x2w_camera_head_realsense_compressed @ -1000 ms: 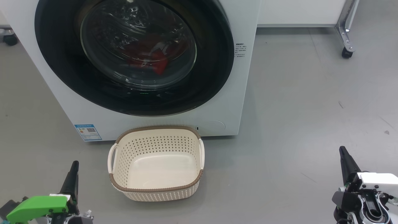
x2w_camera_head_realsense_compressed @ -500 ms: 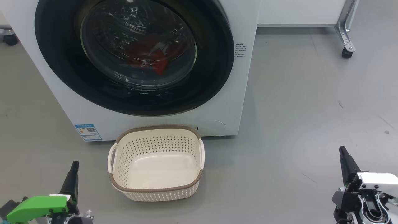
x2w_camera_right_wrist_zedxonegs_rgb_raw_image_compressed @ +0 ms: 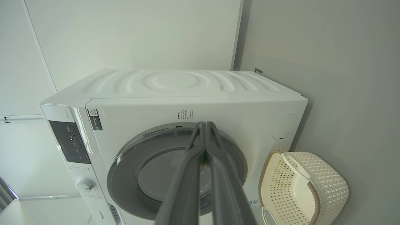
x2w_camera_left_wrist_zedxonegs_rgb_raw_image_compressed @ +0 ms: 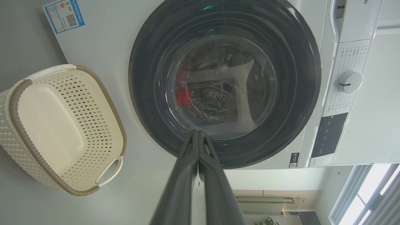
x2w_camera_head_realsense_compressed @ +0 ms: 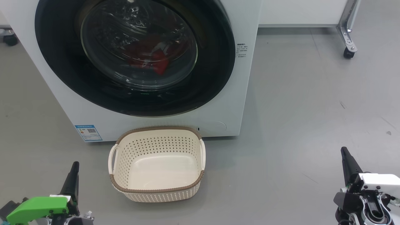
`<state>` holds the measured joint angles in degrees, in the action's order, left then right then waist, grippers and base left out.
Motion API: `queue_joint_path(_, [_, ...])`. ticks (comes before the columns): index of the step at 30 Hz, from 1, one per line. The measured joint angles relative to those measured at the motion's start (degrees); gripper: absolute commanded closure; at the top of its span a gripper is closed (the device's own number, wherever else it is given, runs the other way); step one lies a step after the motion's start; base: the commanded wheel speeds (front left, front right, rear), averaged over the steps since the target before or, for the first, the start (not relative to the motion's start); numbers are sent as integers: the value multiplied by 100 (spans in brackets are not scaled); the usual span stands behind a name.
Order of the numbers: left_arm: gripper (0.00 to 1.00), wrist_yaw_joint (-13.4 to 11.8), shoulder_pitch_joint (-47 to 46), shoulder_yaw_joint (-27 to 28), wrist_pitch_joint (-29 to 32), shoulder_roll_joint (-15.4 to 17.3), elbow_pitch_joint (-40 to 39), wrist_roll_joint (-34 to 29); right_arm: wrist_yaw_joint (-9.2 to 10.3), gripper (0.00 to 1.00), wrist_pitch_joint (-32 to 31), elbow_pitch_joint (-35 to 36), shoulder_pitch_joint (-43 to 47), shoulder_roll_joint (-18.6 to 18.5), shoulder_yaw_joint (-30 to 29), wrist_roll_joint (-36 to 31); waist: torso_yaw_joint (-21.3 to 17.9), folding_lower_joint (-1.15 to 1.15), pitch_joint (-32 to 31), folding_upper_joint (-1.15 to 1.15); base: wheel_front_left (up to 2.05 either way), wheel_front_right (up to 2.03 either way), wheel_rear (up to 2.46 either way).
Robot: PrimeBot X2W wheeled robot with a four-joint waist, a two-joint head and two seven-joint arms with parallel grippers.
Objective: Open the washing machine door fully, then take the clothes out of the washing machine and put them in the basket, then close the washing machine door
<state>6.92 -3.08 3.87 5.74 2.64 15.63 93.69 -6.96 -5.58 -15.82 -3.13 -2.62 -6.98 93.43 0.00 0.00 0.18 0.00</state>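
Plainly, the washing machine (x2w_camera_head_realsense_compressed: pixel 243 93) is the big thing ahead, and its door (x2w_camera_head_realsense_compressed: pixel 215 62) lies flat against the white front, not yet opened. Through the glass the red clothes (x2w_camera_head_realsense_compressed: pixel 156 59) lie low in the drum. The cream basket (x2w_camera_head_realsense_compressed: pixel 156 190) stands on the floor just in front of the machine, under the door, with nothing in it.

Both arms hang low and well apart from the door. In the head view the door lies at about 1 o'clock from the left gripper (x2w_camera_head_realsense_compressed: pixel 75 165) and at about 10 o'clock from the right gripper (x2w_camera_head_realsense_compressed: pixel 344 151). The basket sits between them, nearer the left.

In the right wrist view the right gripper (x2w_camera_right_wrist_zedxonegs_rgb_raw_image_compressed: pixel 205 124) points at the door's rim beside the small printed label. That is the rim's right-hand edge, and I judge the right arm better placed for it, though I cannot tell where the catch is.

Both pairs of fingers are pressed together, holding nothing — the left gripper (x2w_camera_left_wrist_zedxonegs_rgb_raw_image_compressed: pixel 197 132) aims at the right-hand edge of the door's glass.
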Motion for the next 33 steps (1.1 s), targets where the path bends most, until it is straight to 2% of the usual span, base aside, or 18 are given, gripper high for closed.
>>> queue_joint_path(24, [100, 0, 0, 3, 0, -2, 2, 0, 0, 100, 0, -3, 0, 2, -4, -31, 0, 0, 0, 0, 0, 0, 0])
queue_joint_path(27, [100, -8, 114, -23, -1, -57, 177, 4, 3, 100, 1, -168, 131, 83, 2, -30, 0, 0, 0, 0, 0, 0, 0])
queue_joint_path(28, [0, -8, 170, -29, -1, -86, 244, 5, 3, 0, 1, -234, 197, 118, 4, -30, 0, 0, 0, 0, 0, 0, 0])
queue_joint_path(33, [0, -8, 276, -40, -29, -137, 280, 5, 4, 0, 11, -292, 310, 163, 10, -31, 0, 0, 1, 0, 0, 0, 0])
